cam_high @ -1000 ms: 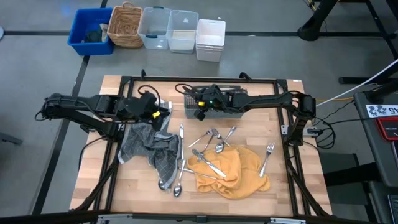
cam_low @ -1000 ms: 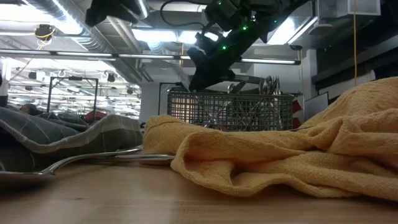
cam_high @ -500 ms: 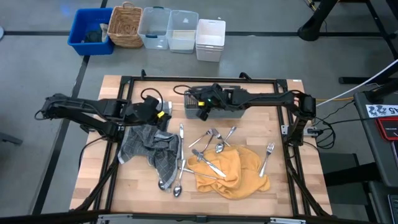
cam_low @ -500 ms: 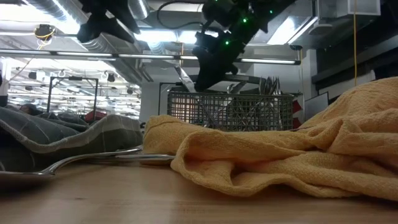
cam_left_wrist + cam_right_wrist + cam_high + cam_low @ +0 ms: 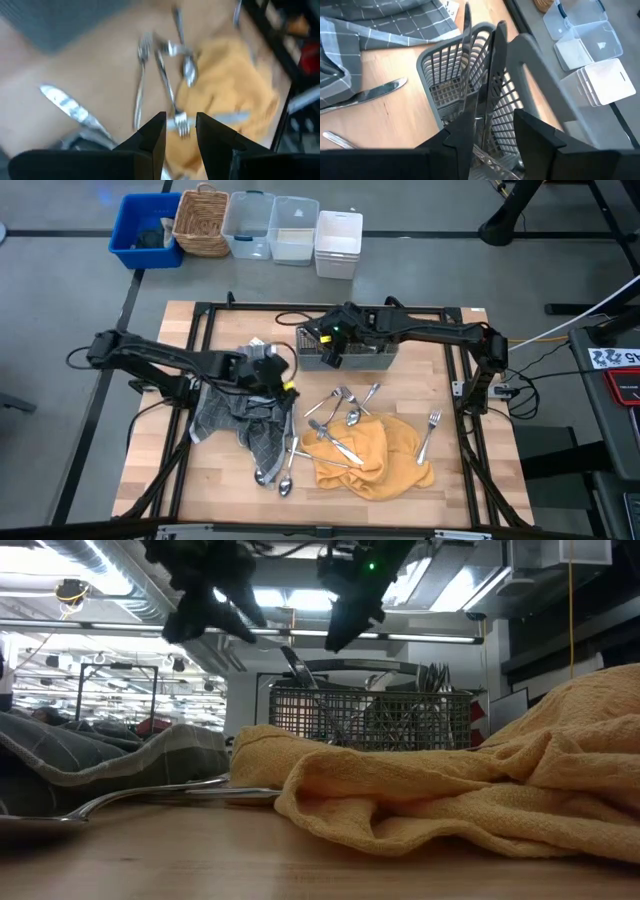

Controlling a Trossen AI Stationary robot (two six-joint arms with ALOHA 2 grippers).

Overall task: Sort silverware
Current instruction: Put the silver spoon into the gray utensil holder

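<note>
1. Hovering over the grey checked cloth (image 5: 240,412), my left tool (image 5: 283,387) hangs above the table (image 5: 450,480) just beside the knife (image 5: 292,392) that lies past the cloth's edge; its fingers (image 5: 150,137) stand slightly apart with nothing between them.
2. My right tool (image 5: 329,358) sits over the near-left corner of the grey mesh caddy (image 5: 372,358) at the back of the table. Its fingers (image 5: 465,127) are parted and empty, and a knife (image 5: 466,60) stands upright in the caddy right in front of them.
3. Loose silverware (image 5: 340,405) lies mid-table: several spoons and forks fan out between the caddy and the yellow towel (image 5: 375,455), some resting on the towel's edge.
4. One fork (image 5: 431,432) lies alone by the towel's right side, near the table frame.
5. More spoons (image 5: 283,470) lie at the front, between the checked cloth and the yellow towel.
6. From table height, the caddy (image 5: 370,718) shows handles poking up out of it, behind the yellow towel (image 5: 450,790), with a spoon (image 5: 110,802) lying flat in front of the grey cloth.
7. My left wrist camera looks down on forks (image 5: 140,80) and a knife (image 5: 70,107) on bare wood, beside the yellow towel.
8. Bins and a wicker basket (image 5: 203,222) sit on the floor beyond the table.
</note>
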